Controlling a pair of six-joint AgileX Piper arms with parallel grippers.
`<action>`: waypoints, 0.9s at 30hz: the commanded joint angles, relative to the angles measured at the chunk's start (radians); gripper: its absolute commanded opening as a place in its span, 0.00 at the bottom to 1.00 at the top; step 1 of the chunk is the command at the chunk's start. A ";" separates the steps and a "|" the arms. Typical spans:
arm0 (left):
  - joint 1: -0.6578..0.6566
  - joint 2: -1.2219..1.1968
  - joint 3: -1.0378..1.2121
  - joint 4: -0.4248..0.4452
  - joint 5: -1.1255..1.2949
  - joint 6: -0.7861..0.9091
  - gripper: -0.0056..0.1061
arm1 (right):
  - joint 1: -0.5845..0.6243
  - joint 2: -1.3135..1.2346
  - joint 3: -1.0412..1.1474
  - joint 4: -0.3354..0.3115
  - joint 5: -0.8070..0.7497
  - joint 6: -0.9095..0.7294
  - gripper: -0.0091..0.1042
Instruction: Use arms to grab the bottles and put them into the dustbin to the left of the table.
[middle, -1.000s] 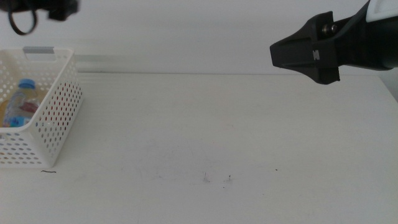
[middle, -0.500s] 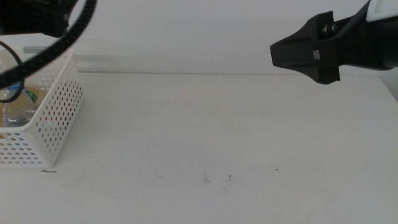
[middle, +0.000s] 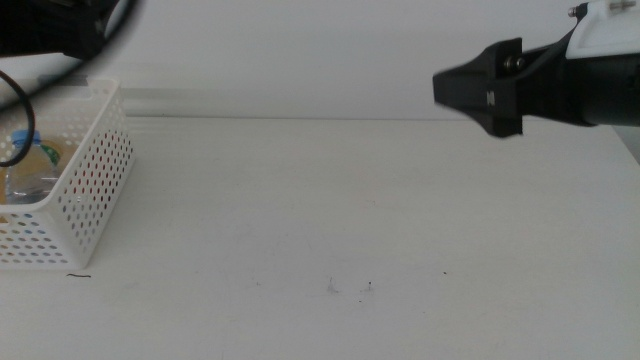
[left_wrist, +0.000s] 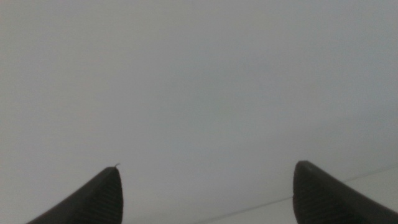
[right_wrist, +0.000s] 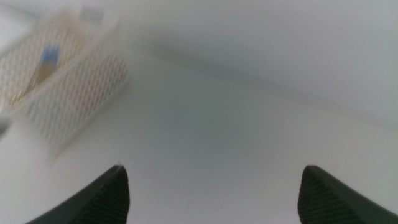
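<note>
Middle view, from the left: I see the bottles (middle: 25, 165) lying inside the dustbin (middle: 85, 190), and my left hand (left_wrist: 205, 193), jaws apart, has swung up over it since a second ago. My right hand (middle: 478, 88), jaws apart and empty, has levelled out over the bare bench (middle: 350, 220), so I judge the job finished.

A plain pale wall (middle: 300, 50) rises behind the far edge.

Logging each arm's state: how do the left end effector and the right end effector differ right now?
The left end effector faces only a blank pale surface; the right end effector faces the table and the dustbin. In the middle view both show. Both are open and hold nothing.
</note>
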 joint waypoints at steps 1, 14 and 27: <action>0.030 -0.029 0.035 -0.204 0.001 -0.003 0.89 | -0.054 -0.027 0.093 -0.006 -0.219 -0.008 0.88; 0.271 -0.627 0.669 -0.039 -0.035 -0.009 0.89 | -0.408 -0.723 0.819 -0.013 -0.456 -0.008 0.88; 0.274 -0.919 0.925 -0.082 0.008 -0.003 0.89 | -0.568 -1.122 1.155 -0.025 -0.404 -0.008 0.88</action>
